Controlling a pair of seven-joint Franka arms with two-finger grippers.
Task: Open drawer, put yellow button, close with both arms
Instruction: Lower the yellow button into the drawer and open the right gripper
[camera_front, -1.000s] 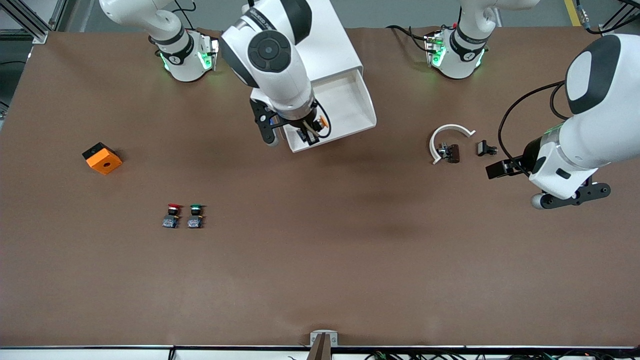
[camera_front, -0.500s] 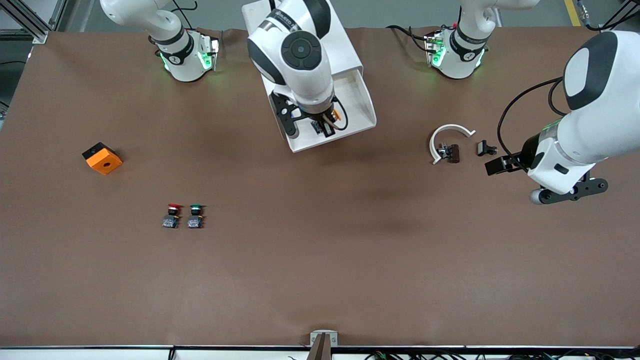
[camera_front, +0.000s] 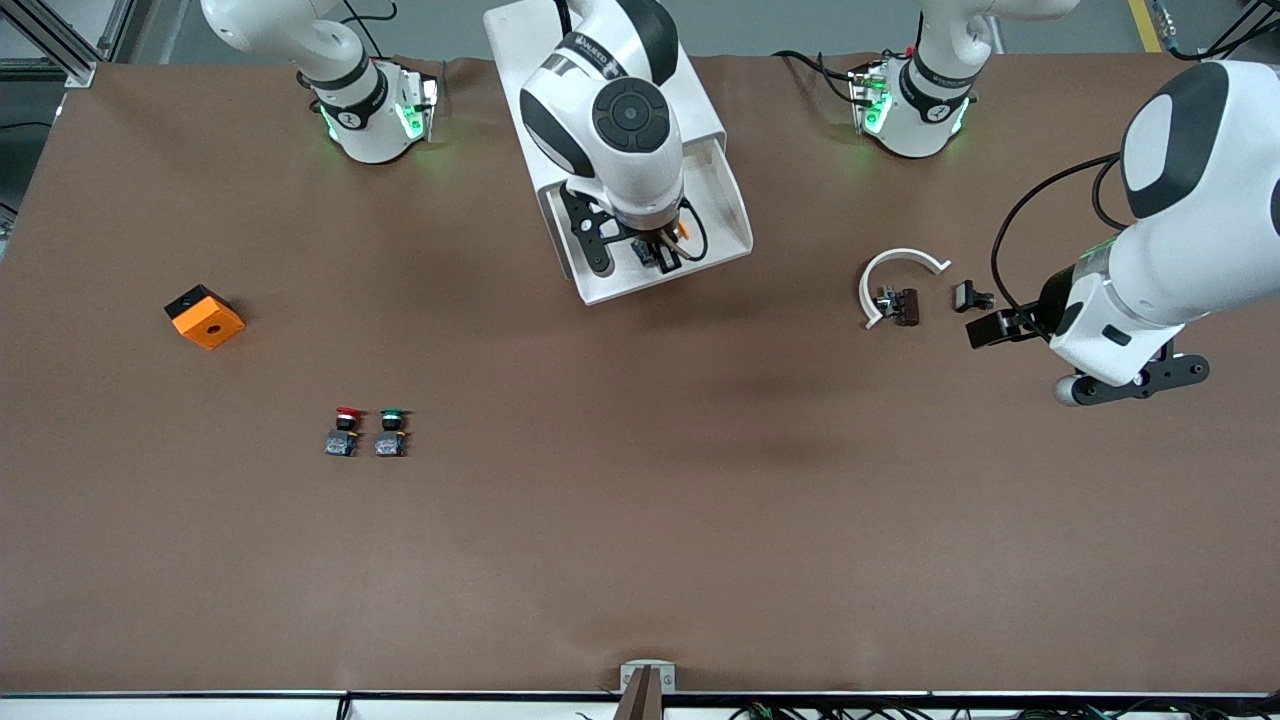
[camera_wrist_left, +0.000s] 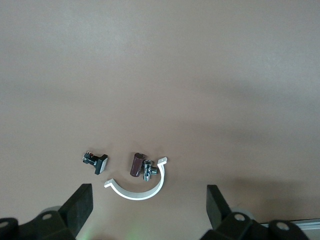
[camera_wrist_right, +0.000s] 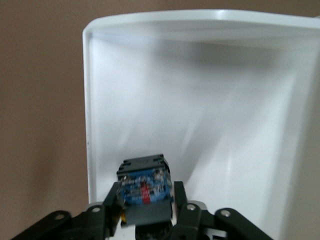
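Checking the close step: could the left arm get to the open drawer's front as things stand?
Probably yes. The left tool hangs open over bare table beside the white clip, and nothing stands between it and the drawer. The right tool, with the yellow button, occupies the tray, not the front.

Two glossy white arms (camera_front: 610, 120) with black joint bands and round black caps; green lights glow on the bases at the frame's top. Black cables loop by the wrists, and black screw-studded brackets carry the fingers.
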